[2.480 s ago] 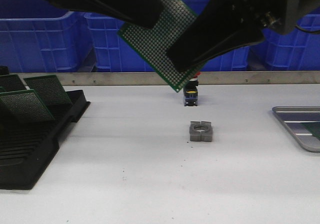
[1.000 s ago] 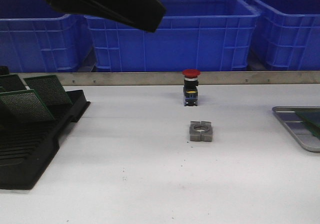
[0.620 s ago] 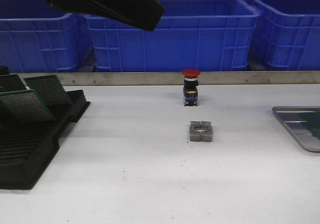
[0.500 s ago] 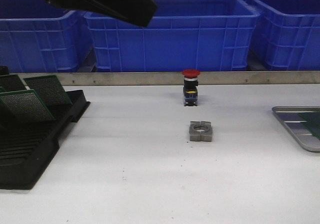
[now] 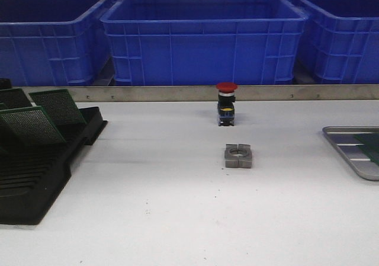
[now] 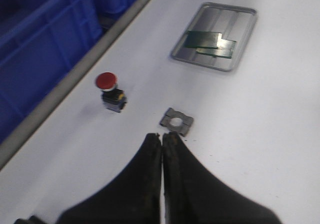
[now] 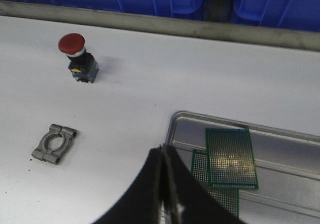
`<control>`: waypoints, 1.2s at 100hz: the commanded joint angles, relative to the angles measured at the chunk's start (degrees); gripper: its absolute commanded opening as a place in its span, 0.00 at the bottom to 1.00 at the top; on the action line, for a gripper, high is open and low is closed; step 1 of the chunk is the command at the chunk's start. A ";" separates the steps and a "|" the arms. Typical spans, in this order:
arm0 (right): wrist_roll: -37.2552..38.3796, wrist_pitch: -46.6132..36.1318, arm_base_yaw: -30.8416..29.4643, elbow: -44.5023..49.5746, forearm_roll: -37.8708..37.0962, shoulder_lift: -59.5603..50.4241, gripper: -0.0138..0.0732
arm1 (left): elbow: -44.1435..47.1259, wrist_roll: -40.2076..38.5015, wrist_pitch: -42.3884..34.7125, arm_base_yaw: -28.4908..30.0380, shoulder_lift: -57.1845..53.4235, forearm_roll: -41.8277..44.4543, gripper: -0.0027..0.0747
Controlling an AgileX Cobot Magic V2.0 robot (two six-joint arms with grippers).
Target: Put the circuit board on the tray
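With both black arms now gone from the front view, the green perforated circuit board [image 7: 231, 157] is seen lying flat in the shallow grey metal tray [image 7: 295, 140], overlapping another board, while the left gripper [image 6: 162, 138] and right gripper [image 7: 163, 151] are shown closed and empty.

left tool [image 6: 162, 140]: black, long tapered fingers, matte | right tool [image 7: 162, 151]: black, same tapered shape

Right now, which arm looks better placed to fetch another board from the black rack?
Probably the left. The black rack with its circuit boards sits on the robot's left, while the right gripper hangs shut beside the tray on the far right.
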 commanded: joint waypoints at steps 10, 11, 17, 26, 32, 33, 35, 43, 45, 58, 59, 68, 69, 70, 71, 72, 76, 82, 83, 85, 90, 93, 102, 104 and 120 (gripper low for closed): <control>-2.94 -8.48 4.94 3.06 1.21 -10.14 0.09 | 1.39 -3.00 -9.44 2.04 -7.80 -4.81 0.01; -3.06 -8.79 5.42 3.54 1.21 -10.55 0.09 | 1.61 -3.00 -9.98 2.04 -7.80 -4.95 0.01; -3.70 -11.43 7.11 5.60 1.21 -14.19 0.09 | 3.83 -3.00 -15.34 2.04 -10.73 -5.85 0.01; -3.74 -13.97 8.82 8.86 1.21 -20.11 0.09 | 7.84 -3.00 -23.75 2.04 -15.79 -8.25 0.01; -3.74 -14.77 8.94 10.57 1.21 -24.24 0.09 | 10.84 -3.00 -28.83 2.04 -18.71 -10.03 0.01; -3.74 -14.77 8.94 10.96 1.21 -24.68 0.09 | 11.18 -3.00 -29.33 2.04 -19.45 -10.27 0.01; -3.74 -14.96 8.94 11.53 1.21 -26.03 0.09 | 12.23 -3.00 -30.81 2.04 -20.19 -10.91 0.01; -3.68 -15.01 8.94 13.58 1.25 -30.94 0.09 | 16.42 -3.00 -35.88 2.04 -24.31 -13.67 0.01; -3.68 -15.01 8.94 14.12 1.32 -32.29 0.09 | 17.12 -3.00 -36.55 2.04 -25.34 -14.37 0.01; -3.68 -15.01 8.94 17.25 1.32 -40.84 0.09 | 23.53 -3.00 -39.73 2.04 -31.86 -15.88 0.01; -3.68 -15.01 8.94 17.60 1.32 -41.27 0.09 | 23.87 -3.00 -39.72 2.04 -32.61 -15.88 0.01; -3.68 -14.83 8.94 19.76 1.32 -46.48 0.09 | 28.27 -3.00 -40.02 2.04 -37.25 -17.21 0.01; -3.68 -14.83 8.94 19.93 1.32 -47.21 0.09 | 28.92 -3.00 -40.02 2.04 -38.04 -17.43 0.01; -3.68 -14.83 8.94 20.24 1.32 -47.57 0.09 | 29.25 -3.00 -40.02 2.04 -38.45 -17.76 0.01; -3.68 -14.83 8.94 20.41 1.32 -47.93 0.09 | 29.90 -3.00 -40.02 2.04 -39.26 -17.92 0.01; -3.68 -14.71 8.94 20.58 1.32 -48.62 0.09 | 30.21 -3.00 -40.02 2.04 -39.67 -18.17 0.01; -3.68 -14.43 8.94 21.46 1.32 -50.58 0.09 | 32.11 -3.00 -40.16 2.04 -42.08 -18.75 0.01; -3.68 -14.10 8.94 22.59 1.32 -52.86 0.09 | 34.43 -3.00 -40.77 2.04 -45.29 -19.26 0.01; -3.68 -14.09 8.94 22.69 1.32 -53.36 0.09 | 34.98 -3.00 -41.05 2.04 -46.06 -19.26 0.01; -3.68 -14.02 8.94 22.95 1.32 -53.83 0.09 | 35.77 -3.00 -41.33 2.04 -47.21 -19.26 0.01; -3.68 -13.89 8.94 23.53 1.32 -55.46 0.09 | 37.45 -3.00 -42.36 2.04 -49.79 -19.26 0.01; -3.68 -13.89 8.94 23.81 1.32 -56.06 0.09 | 38.27 -3.00 -42.97 2.04 -51.13 -19.26 0.01; -3.68 -13.89 8.94 24.29 1.32 -56.94 0.09 | 40.09 -3.00 -44.51 2.04 -54.72 -19.26 0.01; -3.68 -13.89 8.94 24.41 1.32 -56.94 0.09 | 40.44 -3.00 -44.60 2.04 -55.30 -19.26 0.01; -3.68 -13.89 8.94 24.90 1.32 -56.94 0.09 | 41.81 -3.00 -44.39 2.04 -56.76 -19.26 0.01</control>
